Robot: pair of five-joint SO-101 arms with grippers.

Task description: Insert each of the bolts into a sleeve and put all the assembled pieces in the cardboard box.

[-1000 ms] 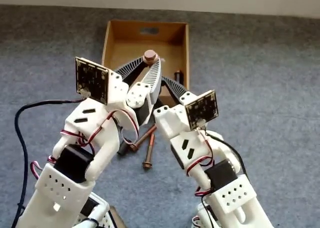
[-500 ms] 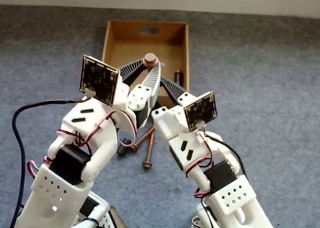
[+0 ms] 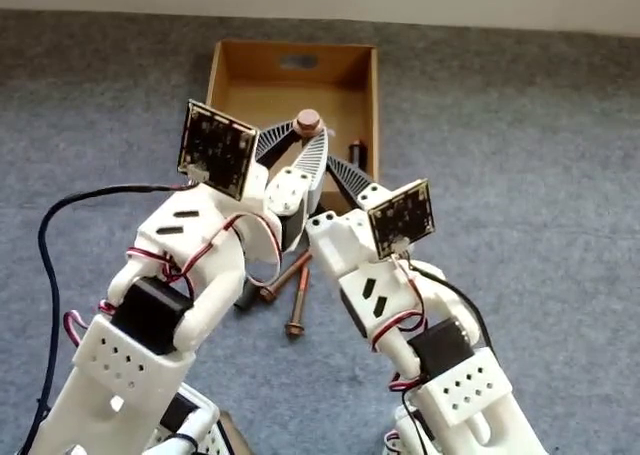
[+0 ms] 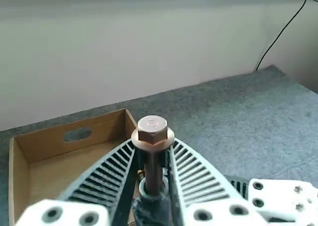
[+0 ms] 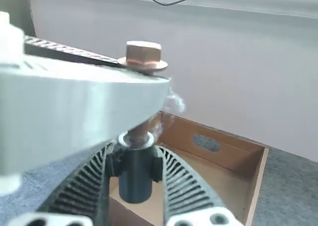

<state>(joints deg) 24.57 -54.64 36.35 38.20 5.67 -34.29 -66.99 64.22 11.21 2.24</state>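
- The left hand [image 4: 152, 151] is pinched on a copper-coloured hex-headed bolt [image 4: 152, 129]. Its ribbed fingers [image 4: 194, 179] press the shank from both sides just under the flange
- That bolt stands upright, head on top, raised off the worktop by the near end of the box
- An open brown cardboard box [image 3: 215, 75] lies on the grey carpet-textured worktop [image 3: 520, 125] beyond both arms. It has an oval grip hole in its far wall
- Two loose copper-coloured bolts [image 3: 298, 305] lie on the worktop just in front of the box, between the two arms, close together and partly hidden by the left arm
- The right hand [image 5: 135, 154] is clamped on a short black cylindrical sleeve [image 5: 135, 179], held upright directly below the gripped bolt
- The bolt's lower end meets the sleeve's top opening; I cannot tell how far it has gone in
- A second black sleeve [image 3: 357, 153] stands inside the box, close to its right wall
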